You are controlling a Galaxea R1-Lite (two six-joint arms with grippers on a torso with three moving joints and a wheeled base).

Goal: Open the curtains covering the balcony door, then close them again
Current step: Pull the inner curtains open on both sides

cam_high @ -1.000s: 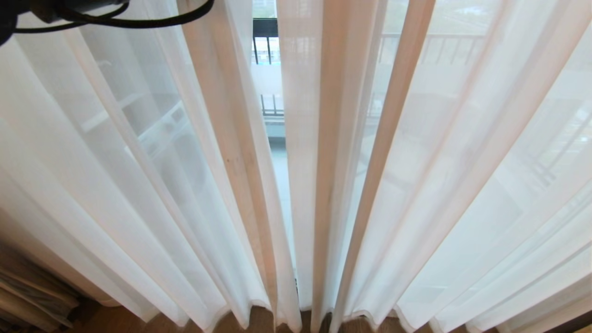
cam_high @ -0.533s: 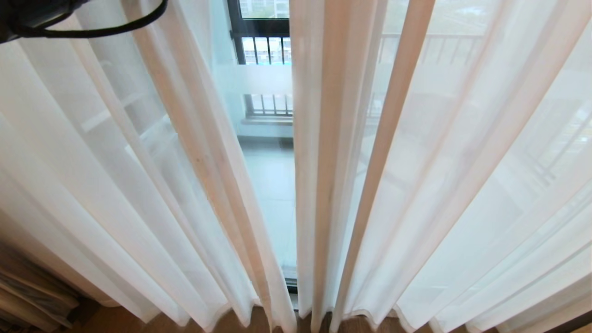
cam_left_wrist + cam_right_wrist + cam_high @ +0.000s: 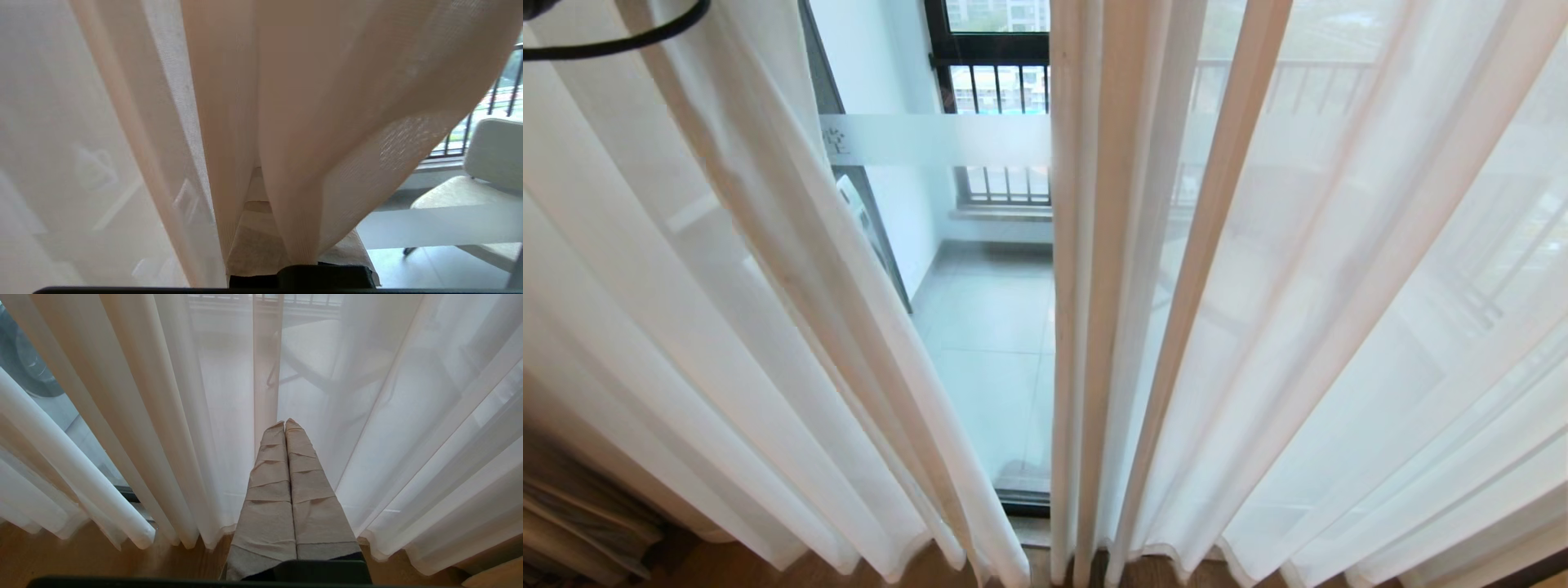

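The curtains here are thin white sheers in two panels. The left sheer panel [image 3: 768, 286] is drawn aside, and the right sheer panel [image 3: 1258, 286] hangs straight. Between them shows the balcony door [image 3: 980, 343], glass with a frosted band [image 3: 931, 139] and a black frame [image 3: 862, 212]. My left gripper [image 3: 256, 179] is shut on a fold of the left sheer, whose cloth drapes over its taped fingers [image 3: 253, 241]. Of that arm the head view shows only a black cable [image 3: 621, 39] at the top left. My right gripper [image 3: 285, 424] is shut and empty, low before the right sheer panel [image 3: 408, 416].
A heavy beige drape [image 3: 572, 506] is bunched at the lower left. Wooden floor [image 3: 727, 567] runs under the hems. Beyond the glass lie a tiled balcony floor [image 3: 988, 392], a black-barred railing window [image 3: 1001, 82] and a pale chair [image 3: 486, 163].
The left sheer panel has slid left with my left gripper. The gap has widened from a narrow slit, baring the glass, its frosted band and black frame. The right arm is still.
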